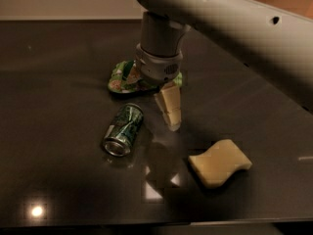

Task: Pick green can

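Observation:
The green can (pixel 123 129) lies on its side on the dark table (pixel 58 82), its silver top facing the front left. It is dark green with a pale swirly pattern. My gripper (pixel 169 112) hangs from the big grey arm just right of the can, its pale fingers pointing down a little above the table. It holds nothing and does not touch the can.
A crinkly light-green snack bag (pixel 128 77) lies behind the can, partly hidden by the gripper's wrist. A pale yellow sponge (pixel 220 162) lies at the front right. The table's front edge runs along the bottom of the view.

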Controlling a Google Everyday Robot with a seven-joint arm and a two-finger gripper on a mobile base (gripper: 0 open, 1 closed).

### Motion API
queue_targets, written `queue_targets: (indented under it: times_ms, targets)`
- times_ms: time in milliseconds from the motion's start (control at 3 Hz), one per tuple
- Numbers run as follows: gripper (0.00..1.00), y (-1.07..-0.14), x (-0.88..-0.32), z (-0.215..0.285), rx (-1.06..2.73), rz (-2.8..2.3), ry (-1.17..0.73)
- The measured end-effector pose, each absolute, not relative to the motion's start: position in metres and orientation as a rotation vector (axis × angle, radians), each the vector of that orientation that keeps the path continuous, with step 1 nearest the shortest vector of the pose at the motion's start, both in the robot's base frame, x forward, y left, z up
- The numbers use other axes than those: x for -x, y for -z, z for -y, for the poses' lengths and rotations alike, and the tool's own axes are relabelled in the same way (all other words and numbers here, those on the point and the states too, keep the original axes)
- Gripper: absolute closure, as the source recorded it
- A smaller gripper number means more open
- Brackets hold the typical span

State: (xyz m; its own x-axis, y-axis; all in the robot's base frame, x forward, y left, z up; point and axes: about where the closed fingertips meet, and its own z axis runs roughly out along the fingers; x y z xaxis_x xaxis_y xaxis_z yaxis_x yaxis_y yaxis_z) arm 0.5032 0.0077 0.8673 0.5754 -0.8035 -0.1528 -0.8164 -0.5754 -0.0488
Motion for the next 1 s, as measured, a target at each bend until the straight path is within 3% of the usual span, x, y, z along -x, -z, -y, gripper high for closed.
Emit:
queue_targets:
  times_ms: [1000]
  targets:
    - [0.0, -0.854, -0.463, -0.058, 2.881, -0.932, -0.336]
